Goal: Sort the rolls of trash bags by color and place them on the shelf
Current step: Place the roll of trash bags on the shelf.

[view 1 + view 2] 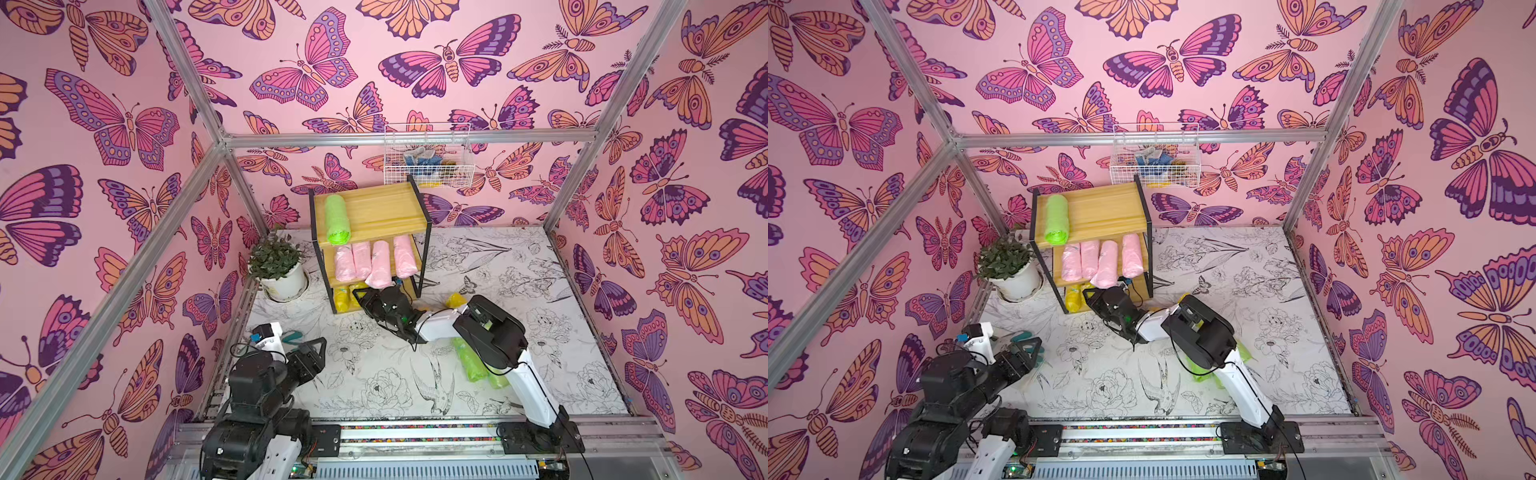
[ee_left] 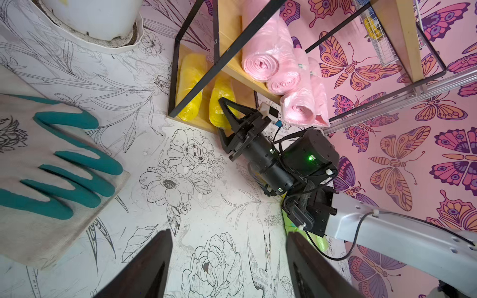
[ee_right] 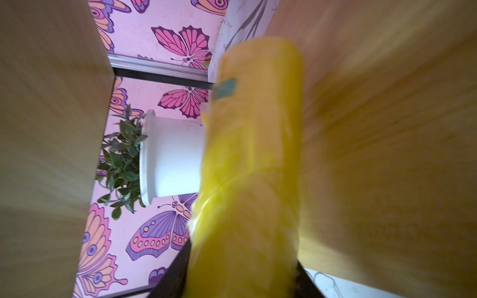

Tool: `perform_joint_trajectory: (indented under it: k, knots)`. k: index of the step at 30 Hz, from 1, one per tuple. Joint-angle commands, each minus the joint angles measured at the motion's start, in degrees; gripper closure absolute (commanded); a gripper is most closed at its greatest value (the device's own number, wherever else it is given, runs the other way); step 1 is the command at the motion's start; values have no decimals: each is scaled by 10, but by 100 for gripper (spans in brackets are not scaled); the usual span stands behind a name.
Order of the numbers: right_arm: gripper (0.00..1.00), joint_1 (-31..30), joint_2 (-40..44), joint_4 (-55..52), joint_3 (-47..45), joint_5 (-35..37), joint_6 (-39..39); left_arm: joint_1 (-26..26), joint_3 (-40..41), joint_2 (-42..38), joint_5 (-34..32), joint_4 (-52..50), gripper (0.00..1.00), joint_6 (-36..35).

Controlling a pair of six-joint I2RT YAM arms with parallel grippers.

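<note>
A yellow roll (image 3: 247,154) lies on the bottom tier of the shelf (image 1: 374,208) beside a second yellow roll (image 2: 189,85). The right gripper (image 2: 222,116) straddles its near end, but whether it is clamped or merely around it cannot be determined. Four pink rolls (image 1: 376,262) occupy the middle tier and one green roll (image 1: 337,219) the top tier; three more green rolls (image 1: 471,359) and a loose yellow roll (image 1: 456,299) lie on the table (image 1: 540,291) (partly hidden by the right arm (image 1: 490,328)) — the left gripper (image 2: 228,232) hangs over the table near a glove (image 2: 51,167), jaws wide and empty.
</note>
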State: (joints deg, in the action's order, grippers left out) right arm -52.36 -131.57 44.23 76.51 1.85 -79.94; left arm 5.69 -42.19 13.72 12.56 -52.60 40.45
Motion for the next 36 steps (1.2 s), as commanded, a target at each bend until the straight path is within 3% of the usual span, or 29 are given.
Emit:
perform_joint_trajectory:
  k: [1, 2, 3, 5, 12, 22, 27, 36]
  knots:
    - [45, 2, -1, -26, 19, -3, -7, 2, 2, 3, 0, -8, 24, -12]
    - [40, 2, 0, -34, 21, -6, -8, 1, 3, 2, 0, -8, 24, -12]
    - [30, 2, 2, -38, 22, -7, -6, 1, 3, 1, 0, -9, 24, -11]
    - [25, 2, 9, -48, 20, -7, 0, 1, 1, 0, 1, -9, 24, -9]
    - [27, 2, 50, -69, -11, -17, 14, 2, -6, 0, 7, -13, 24, -3]
    - [31, -4, 176, -101, -162, -52, 38, 1, -3, 29, 5, -43, 24, 25]
    - [30, -11, 267, -245, -197, -68, 137, 1, 5, 50, 15, -56, 26, 43]
    - [28, -8, 420, -586, -164, -20, 423, 2, 7, 52, 35, -57, 27, 63]
